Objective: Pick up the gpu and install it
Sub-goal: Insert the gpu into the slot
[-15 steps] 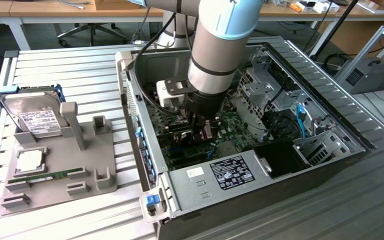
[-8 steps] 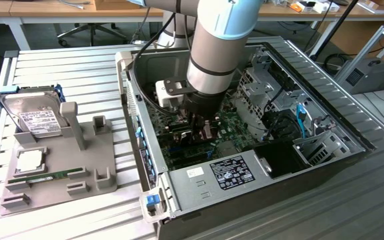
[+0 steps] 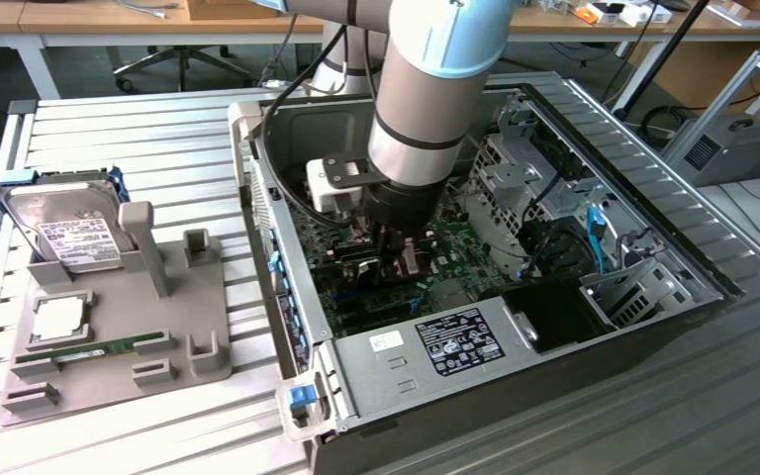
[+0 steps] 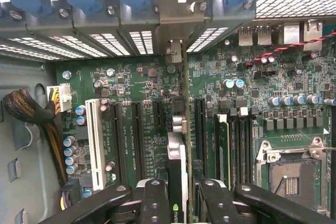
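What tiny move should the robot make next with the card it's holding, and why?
Probably ease straight down. The gripper holds the gpu edge-on above the motherboard, its metal bracket already up against the case's rear slots, and the card looks lined up along a long slot but not yet pushed home.

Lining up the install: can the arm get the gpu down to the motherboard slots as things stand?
Probably yes. The gripper holds the gpu edge-on just above the motherboard inside the open case, with nothing visible between card and slots.
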You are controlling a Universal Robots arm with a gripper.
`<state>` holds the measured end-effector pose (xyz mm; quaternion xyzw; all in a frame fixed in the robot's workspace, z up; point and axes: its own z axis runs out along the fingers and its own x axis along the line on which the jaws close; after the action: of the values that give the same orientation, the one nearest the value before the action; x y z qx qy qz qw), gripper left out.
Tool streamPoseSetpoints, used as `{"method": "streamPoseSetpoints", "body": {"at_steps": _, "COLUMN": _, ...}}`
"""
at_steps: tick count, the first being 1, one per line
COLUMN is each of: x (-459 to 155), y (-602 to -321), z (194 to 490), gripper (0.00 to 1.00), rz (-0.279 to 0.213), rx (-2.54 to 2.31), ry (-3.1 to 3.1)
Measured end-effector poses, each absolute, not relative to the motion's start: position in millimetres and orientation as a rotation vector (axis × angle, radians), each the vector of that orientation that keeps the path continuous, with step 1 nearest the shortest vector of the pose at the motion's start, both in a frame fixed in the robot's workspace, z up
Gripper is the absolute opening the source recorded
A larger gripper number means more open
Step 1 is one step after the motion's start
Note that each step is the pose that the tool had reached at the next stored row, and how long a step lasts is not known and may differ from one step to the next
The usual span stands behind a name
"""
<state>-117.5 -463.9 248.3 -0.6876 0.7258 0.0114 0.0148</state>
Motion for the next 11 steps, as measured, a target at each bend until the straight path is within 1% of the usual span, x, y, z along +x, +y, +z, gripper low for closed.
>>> {"method": "streamPoseSetpoints", "body": {"at_steps": 11, "x": -118.6, "y": -463.3, "z": 248.3, "gripper": 0.27, "rz": 0.036, "rx": -2.140, "ry": 2.260}}
